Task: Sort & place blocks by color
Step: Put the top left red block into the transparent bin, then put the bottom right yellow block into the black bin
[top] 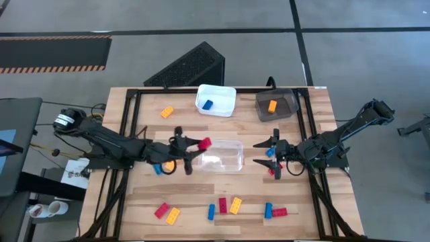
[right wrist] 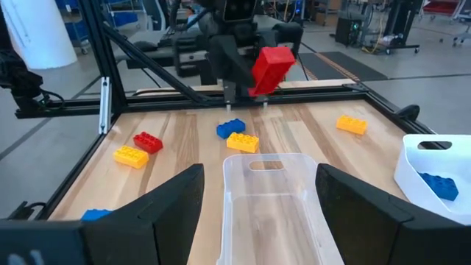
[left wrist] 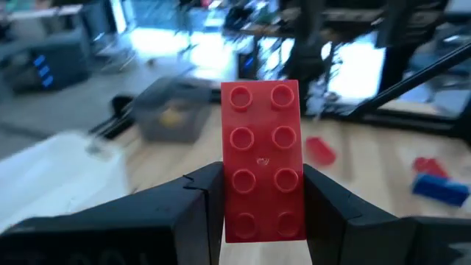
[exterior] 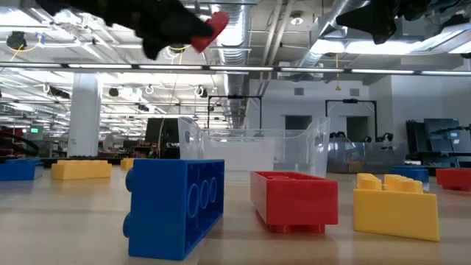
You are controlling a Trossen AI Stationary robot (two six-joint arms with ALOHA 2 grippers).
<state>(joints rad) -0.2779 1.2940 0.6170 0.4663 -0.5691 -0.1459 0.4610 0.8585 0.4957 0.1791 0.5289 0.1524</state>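
My left gripper (top: 198, 146) is shut on a red eight-stud brick (left wrist: 263, 147) in the air beside the left end of the clear bin (top: 222, 156). The low view shows this brick (exterior: 213, 28) high above the table. My right gripper (top: 266, 152) hovers open at the clear bin's right end, its fingers spread wide in the right wrist view (right wrist: 257, 221). Loose blocks lie flat on the table: a blue (top: 158, 168) and an orange one (top: 170, 163) under the left arm, several near the front edge (top: 222, 206), and an orange one (top: 166, 112) farther back. My left gripper pinches the red brick between its two fingers (left wrist: 199, 210), one on each long side, over the half nearest the wrist (left wrist: 262, 217). The fingers reach in from the table's left. The studded face looks toward the wrist camera, the free half sticks out past the fingertips, and the brick is lifted clear.
A white bin (top: 216, 99) at the far side holds a blue block (top: 207, 104). A grey bin (top: 276, 104) next to it holds an orange block (top: 272, 105). A red (top: 274, 171) and a blue block (top: 271, 153) lie under the right gripper. Black frame rails (top: 127, 128) run along the table.
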